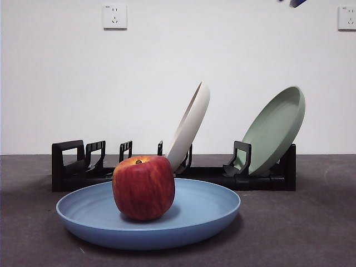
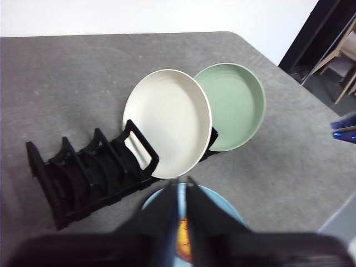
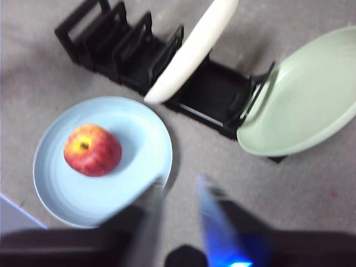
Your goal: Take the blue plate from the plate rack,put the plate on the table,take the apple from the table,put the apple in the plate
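The red apple (image 1: 143,188) stands upright in the blue plate (image 1: 206,214), which lies flat on the dark grey table (image 1: 311,222) in front of the black plate rack (image 1: 72,167). In the right wrist view the apple (image 3: 92,150) sits left of centre in the plate (image 3: 139,144). My right gripper (image 3: 178,186) is open and empty, high above the table beside the plate. My left gripper (image 2: 181,189) is shut and empty, above the plate (image 2: 222,203); its jaws hide most of the apple (image 2: 183,239). In the front view only a dark arm tip (image 1: 297,3) shows, at the top right.
A cream-white plate (image 1: 189,128) leans in the middle of the rack, and a sage-green plate (image 1: 275,130) leans at its right end. The rack's left slots (image 2: 83,172) hold nothing. The table's edge (image 2: 261,53) runs behind the green plate.
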You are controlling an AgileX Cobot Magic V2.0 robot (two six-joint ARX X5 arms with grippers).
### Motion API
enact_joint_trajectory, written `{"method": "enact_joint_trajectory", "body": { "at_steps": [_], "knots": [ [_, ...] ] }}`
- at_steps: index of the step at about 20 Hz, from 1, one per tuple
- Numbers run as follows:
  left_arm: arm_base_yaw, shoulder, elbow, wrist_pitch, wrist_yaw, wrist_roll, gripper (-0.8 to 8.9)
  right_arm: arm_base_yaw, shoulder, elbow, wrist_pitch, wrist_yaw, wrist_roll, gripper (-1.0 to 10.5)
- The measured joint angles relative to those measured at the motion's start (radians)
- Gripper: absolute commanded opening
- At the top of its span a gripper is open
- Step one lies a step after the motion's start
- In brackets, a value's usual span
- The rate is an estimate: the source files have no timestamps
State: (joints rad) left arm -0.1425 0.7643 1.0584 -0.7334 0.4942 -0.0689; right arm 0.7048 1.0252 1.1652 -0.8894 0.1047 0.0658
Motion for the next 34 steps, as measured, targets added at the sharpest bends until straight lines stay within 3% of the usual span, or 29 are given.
{"method": "enact_joint_trajectory", "body": {
  "at_steps": [6, 9, 14, 17, 23, 34],
  "knots": [
    [-0.072, -0.036, -0.076, 0.019, -0.112, 0.016, -0.09, 0.0, -0.074, -0.045, 0.03, 0.0, -0.003, -0.1],
    [-0.084, -0.077, -0.2, 0.096, -0.127, 0.011, -0.09, 0.0, -0.174, -0.163, 0.119, 0.0, -0.002, -0.1],
    [-0.11, -0.162, -0.421, 0.301, -0.201, -0.078, -0.09, 0.0, -0.334, -0.42, 0.364, 0.0, 0.034, -0.1],
    [-0.15, -0.169, -0.462, 0.336, -0.266, -0.099, -0.08, 0.0, -0.364, -0.544, 0.444, 0.003, 0.043, -0.1],
    [-0.176, -0.165, -0.462, 0.324, -0.276, -0.161, -0.03, 0.0, -0.33, -0.557, 0.456, 0.024, 0.073, -0.1],
    [-0.175, -0.187, -0.462, 0.309, -0.303, -0.142, -0.03, 0.0, -0.33, -0.557, 0.455, 0.026, 0.077, -0.1]
  ]
}}
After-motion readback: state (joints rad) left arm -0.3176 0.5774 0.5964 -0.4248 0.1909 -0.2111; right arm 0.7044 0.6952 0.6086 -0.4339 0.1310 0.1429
